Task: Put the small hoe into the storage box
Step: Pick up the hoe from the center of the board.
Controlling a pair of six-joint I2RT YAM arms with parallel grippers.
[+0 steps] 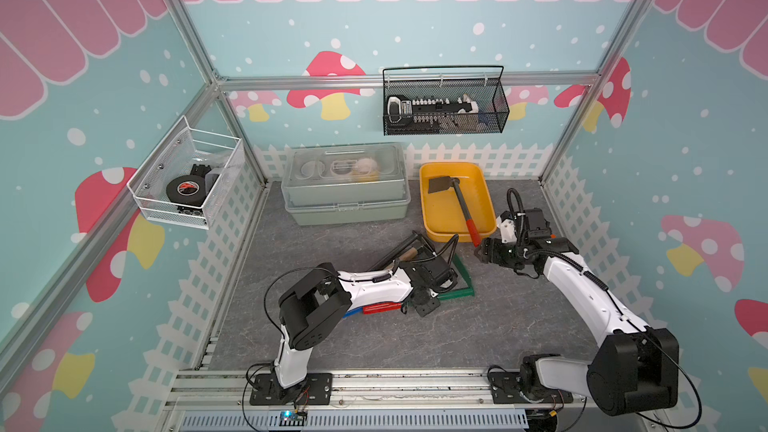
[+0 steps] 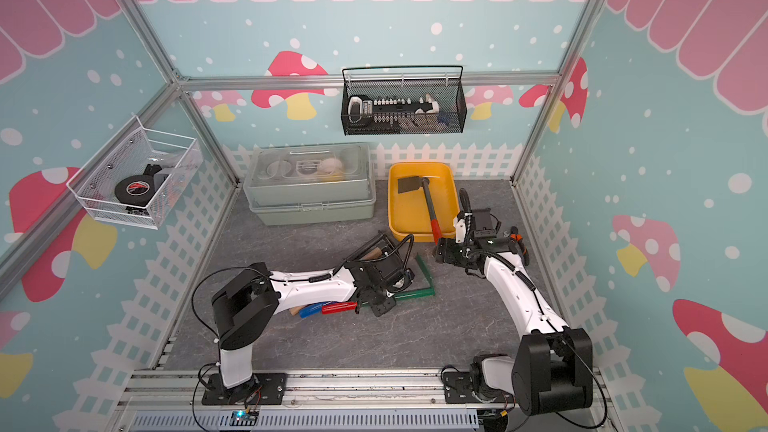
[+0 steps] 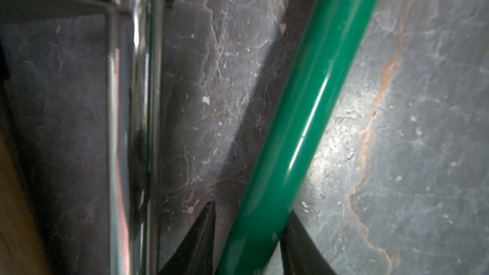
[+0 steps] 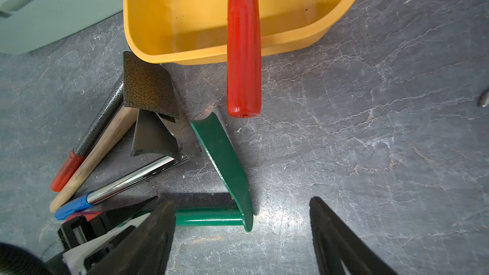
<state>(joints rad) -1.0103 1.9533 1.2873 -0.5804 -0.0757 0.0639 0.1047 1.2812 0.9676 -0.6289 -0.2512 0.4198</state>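
"Grey stone-look tabletop [image 1: 374, 347], mushroom walls on three sides. Where is the small hoe [image 1: 459, 201]?"

"Inside the storage box [image 1: 440, 214], the yellow one at the far right, just beside the grey-green case [image 1: 345, 205]. Both top views show its dark blade flat on the floor of the box at the far end. The shaft runs back at a slant, and its red grip sticks out over the near rim."

"And the right gripper [image 1: 481, 252]?"

"Spread wide and empty, well above the table just short of that red grip and not touching it."

"What about the left gripper [image 3: 250, 214]?"

"It is down among the loose tools at mid-table, straddling the round handle of a green tool [image 1: 461, 290]. One fingertip [image 3: 293, 231] lies against the handle. The other seems to stand a sliver off — so I cannot tell whether it is actually pinching."

"Anything else close by?"

"A chrome shaft [image 3: 132, 128] runs alongside the green handle, apart from it."
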